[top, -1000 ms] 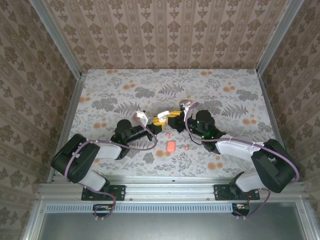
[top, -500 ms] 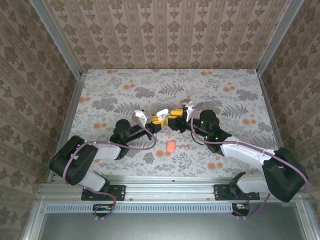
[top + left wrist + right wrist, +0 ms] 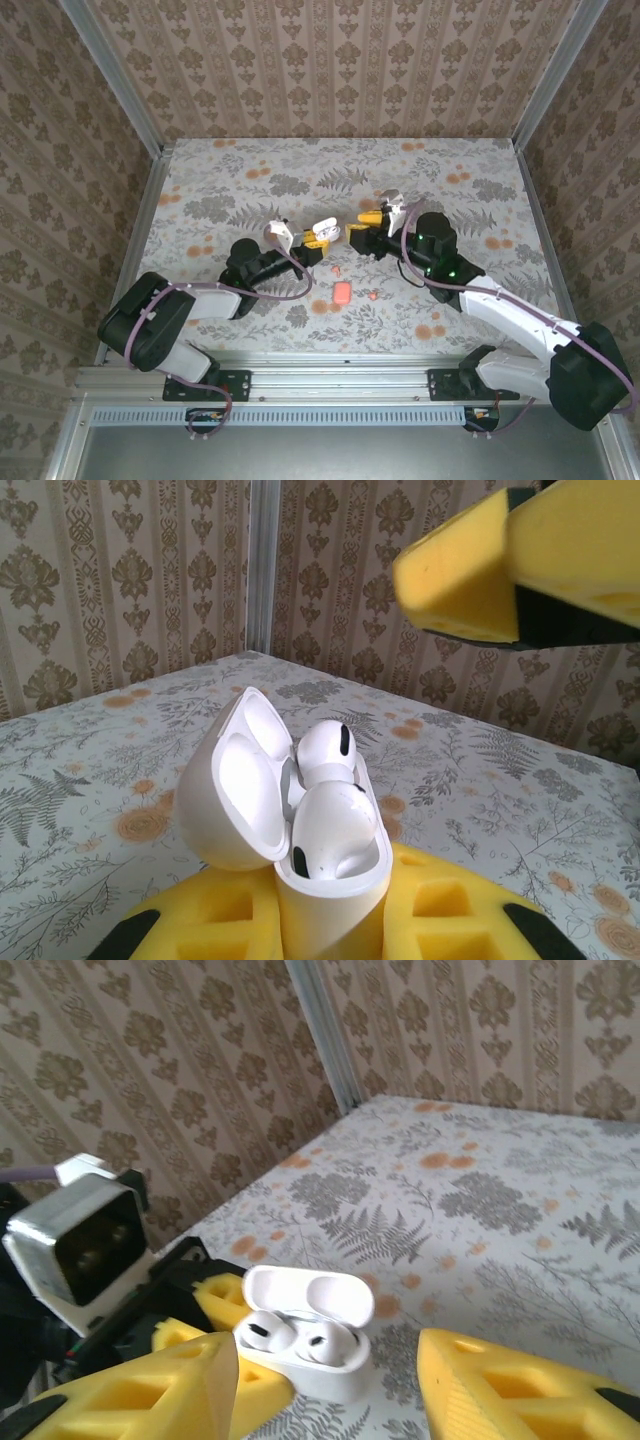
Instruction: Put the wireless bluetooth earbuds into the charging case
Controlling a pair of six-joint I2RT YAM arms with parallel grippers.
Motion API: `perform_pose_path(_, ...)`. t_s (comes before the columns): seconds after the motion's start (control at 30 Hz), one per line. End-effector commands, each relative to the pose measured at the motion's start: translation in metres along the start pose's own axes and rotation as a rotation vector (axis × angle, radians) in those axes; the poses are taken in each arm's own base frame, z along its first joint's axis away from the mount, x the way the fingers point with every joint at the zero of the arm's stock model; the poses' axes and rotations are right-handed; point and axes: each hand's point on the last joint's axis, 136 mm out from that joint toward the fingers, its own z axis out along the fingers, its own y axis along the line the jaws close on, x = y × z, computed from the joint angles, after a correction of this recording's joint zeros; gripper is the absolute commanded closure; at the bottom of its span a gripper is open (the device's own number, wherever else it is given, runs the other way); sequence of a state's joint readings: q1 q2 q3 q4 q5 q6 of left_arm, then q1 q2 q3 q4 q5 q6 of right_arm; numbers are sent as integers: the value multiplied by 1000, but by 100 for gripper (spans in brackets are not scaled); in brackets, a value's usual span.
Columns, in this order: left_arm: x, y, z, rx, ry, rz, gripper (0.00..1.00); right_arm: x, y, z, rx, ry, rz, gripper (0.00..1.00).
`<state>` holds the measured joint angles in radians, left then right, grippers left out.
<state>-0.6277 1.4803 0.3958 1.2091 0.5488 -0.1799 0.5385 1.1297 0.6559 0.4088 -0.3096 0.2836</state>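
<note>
The left gripper (image 3: 319,238), left of centre in the overhead view, is clamped on a white charging case (image 3: 345,885). Its yellow foam pads (image 3: 215,925) are blocky with moulded recesses and press the case's smooth, glossy, rounded body from both sides. The hinged lid is swung open to the left. Two white earbuds (image 3: 335,825), glossy and pebble-shaped with dark vents, sit side by side in the case's wells, just above the pads.

On the flower-and-fern printed table (image 3: 220,180), lower in the overhead view, lie a tiny red-coral earbud (image 3: 335,270), a rounded coral case (image 3: 342,293) and, to its right, a second red-coral earbud (image 3: 372,294). All three are apart from both grippers.

The right gripper (image 3: 328,1355) sits just right of the white case, its wedge-shaped yellow foam fingers (image 3: 500,1380) spread apart and holding nothing, the case lying beyond the gap.
</note>
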Motion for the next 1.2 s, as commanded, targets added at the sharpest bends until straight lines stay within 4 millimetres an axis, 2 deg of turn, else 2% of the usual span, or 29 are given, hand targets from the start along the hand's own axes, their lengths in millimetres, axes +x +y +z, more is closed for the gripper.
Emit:
perform_pose_path(0.0, -16, -10, -2, 46, -50, 52, 95, 0, -9, 3, 32, 40, 10, 50)
perform_pose_path(0.1, -17, -18, -4, 83, -54, 82, 95, -1, -4, 1, -26, 45, -52, 50)
perform_pose_path(0.2, -18, -30, -6, 148, -55, 115, 95, 0, 7, -9, -145, 47, -147, 48)
perform_pose_path(0.37, -21, -47, -9, 247, -58, 154, 94, 9, 13, -26, -276, 91, -277, 30)
perform_pose_path(0.43, -22, -53, -9, 283, -58, 159, 94, 17, 18, -29, -324, 129, -330, 26)
perform_pose_path(0.6, -23, -62, -11, 337, -59, 174, 94, 24, 27, -27, -410, 186, -388, 25)
perform_pose_path(0.87, -26, -66, -9, 358, -61, 178, 93, 47, 42, -15, -501, 294, -462, 25)
perform_pose_path(1.03, -27, -67, -9, 356, -60, 177, 93, 51, 49, -6, -540, 312, -476, 26)
perform_pose_path(1.17, -26, -62, -8, 325, -48, 164, 93, 51, 56, -9, -582, 301, -483, 29)
